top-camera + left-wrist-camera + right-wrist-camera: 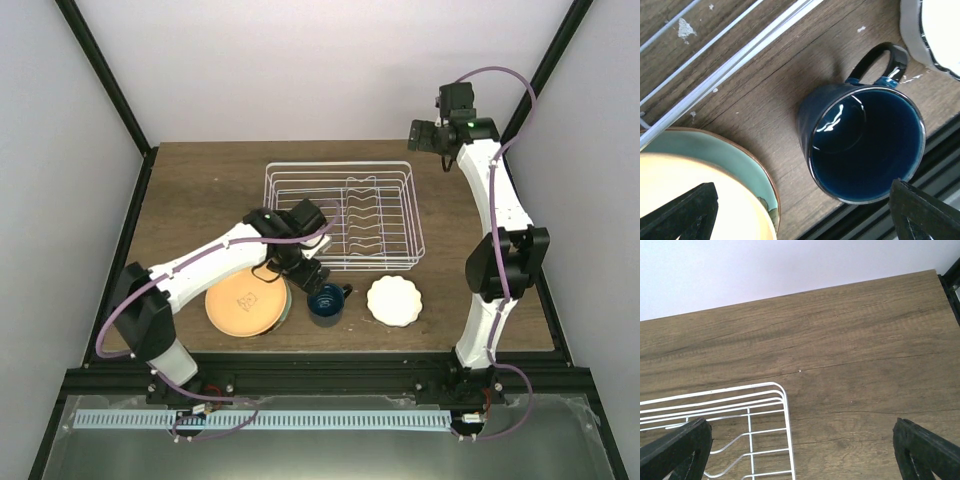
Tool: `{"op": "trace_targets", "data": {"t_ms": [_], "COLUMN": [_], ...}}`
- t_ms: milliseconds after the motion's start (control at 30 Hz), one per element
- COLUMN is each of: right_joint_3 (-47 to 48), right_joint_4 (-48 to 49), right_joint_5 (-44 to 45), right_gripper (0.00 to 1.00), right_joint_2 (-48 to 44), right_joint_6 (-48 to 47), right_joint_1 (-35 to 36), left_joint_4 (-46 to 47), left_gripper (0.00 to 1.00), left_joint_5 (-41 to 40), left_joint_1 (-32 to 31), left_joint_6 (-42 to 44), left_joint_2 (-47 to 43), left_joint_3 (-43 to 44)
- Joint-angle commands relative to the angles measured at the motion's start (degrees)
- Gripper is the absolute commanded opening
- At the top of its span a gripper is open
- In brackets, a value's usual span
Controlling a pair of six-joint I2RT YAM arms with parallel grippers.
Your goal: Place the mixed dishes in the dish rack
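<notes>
Mug (326,300) stands upright and empty on the table (190,190), just at 6 o'clock of the rack's (338,165) near rail and outside it. The stacked plates lie at its 9 o'clock, the orange plate (243,305) on top of the green plate (287,300). The white dish (394,300) lies at its 3 o'clock. Nothing sits in the rack yet.

The left gripper (306,273) hangs over the mug's 10 o'clock side, jaws apart and holding nothing. The step looks like a pick of the mug. To do it well, one finger should likely go inside the rim and one outside. The wall facing the plates seems the best place, since it is away from the handle at about 2 o'clock. The descent should be straight, so the fingers miss the green plate's edge and the rack rail.

The left wrist view shows what the top view hides: the mug's (865,145) glossy inside, the bare gap between it and the green plate (715,155), and the dish (940,25) just past the handle. The right wrist view shows only the rack's far corner (782,390) and bare wood. The right gripper (800,450) is parked high at 1 o'clock of the rack, jaws apart and empty.
</notes>
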Motion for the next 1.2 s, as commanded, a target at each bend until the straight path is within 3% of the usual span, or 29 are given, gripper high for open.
{"op": "trace_targets", "data": {"t_ms": [0,367,800,967,1167], "right_joint_3": [-1.19,-8.11,-11.66,-12.17,-12.9], "right_joint_4": [1.77,3.94,4.84,4.93,5.07], "right_joint_5": [0.21,-0.37,-1.01,-0.71,-0.27], "right_gripper": [1.0,1.0,1.0,1.0,1.0], "right_joint_2": [-3.5,-7.53,-9.22,-9.53,-9.71], "right_joint_6": [-0.84,-1.31,-1.04,-1.2,-1.35], "right_joint_1": [-0.05,-0.05,-0.11,-0.05,-0.05], "left_joint_4": [3.91,9.94,13.09,13.64,13.92], "left_gripper": [0.94,0.83,0.66,0.54,0.29], "left_joint_5": [-1.72,-3.88,-5.16,-4.94,-4.85], "left_joint_1": [-1.81,-6.02,-6.41,-6.41,-6.45], "left_joint_6": [-2.45,-6.99,-8.32,-8.09,-7.22], "left_joint_2": [2.84,5.64,7.35,7.75,8.08], "left_joint_3": [-1.05,-4.63,-8.48,-8.74,-8.64]}}
